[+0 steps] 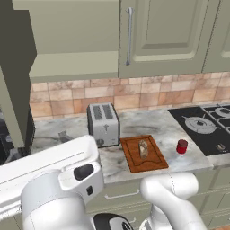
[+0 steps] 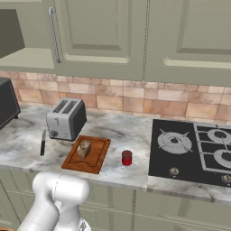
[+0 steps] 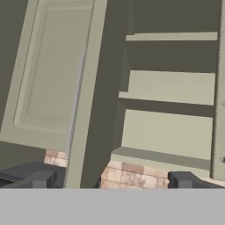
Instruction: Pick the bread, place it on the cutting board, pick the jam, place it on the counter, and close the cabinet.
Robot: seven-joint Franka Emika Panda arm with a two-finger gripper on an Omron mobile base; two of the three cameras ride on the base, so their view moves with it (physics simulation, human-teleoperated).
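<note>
Bread (image 1: 143, 148) lying on cutting board (image 1: 134, 159), frame centre in left base view. Jam (image 1: 182, 146) upright on counter (image 1: 157, 123) just right of board, apart from it, short of stovetop (image 1: 197, 134) edge. Toaster (image 1: 103, 124) touching nothing, upper left of board. Cabinet (image 3: 171, 88) left door (image 3: 52, 74) swung open (shelf edges bare, hand view right half). Gripper (image 3: 110, 179) jaws spread wide, holding nothing, tips low before the door edge.

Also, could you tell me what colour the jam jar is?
Red, with a darker red lid; the jam shows best in the right base view.
</note>
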